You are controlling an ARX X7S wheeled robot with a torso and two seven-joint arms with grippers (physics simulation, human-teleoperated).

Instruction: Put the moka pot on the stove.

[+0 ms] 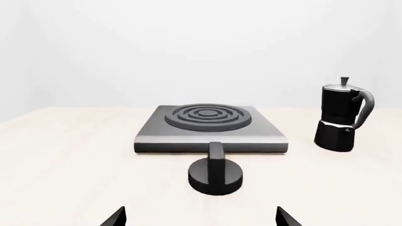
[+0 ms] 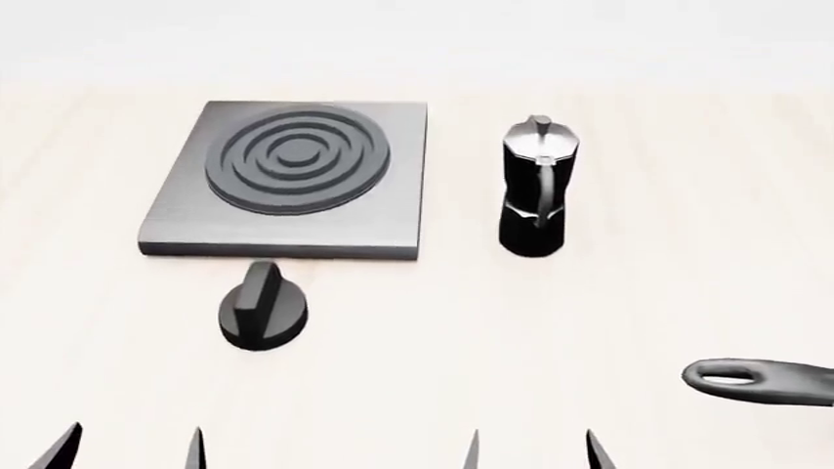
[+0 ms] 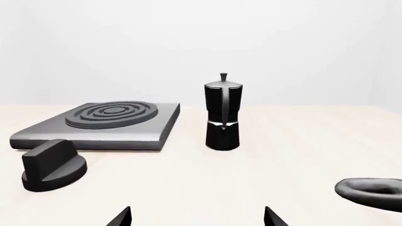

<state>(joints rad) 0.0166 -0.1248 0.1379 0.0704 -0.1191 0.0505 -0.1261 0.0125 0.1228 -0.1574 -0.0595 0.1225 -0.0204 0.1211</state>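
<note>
Beside the stove (image 2: 183,220), the moka pot (image 2: 533,191) stands upright

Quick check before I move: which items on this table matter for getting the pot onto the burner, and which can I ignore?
Needed:
moka pot, upright on the table beside the stove
stove, burner rings bare
right claw, open, nearer the pot

Ignore:
dial knob
pan handle

Only the fingertips of the two grippers are showing, and they are looking like thin, dark, pointed wedges with flat, matte faces. The left gripper (image 2: 131,445) and the right gripper (image 2: 532,447) are each presenting a matching pair of charcoal-black tips, with no markings, screws or cables showing.
</note>
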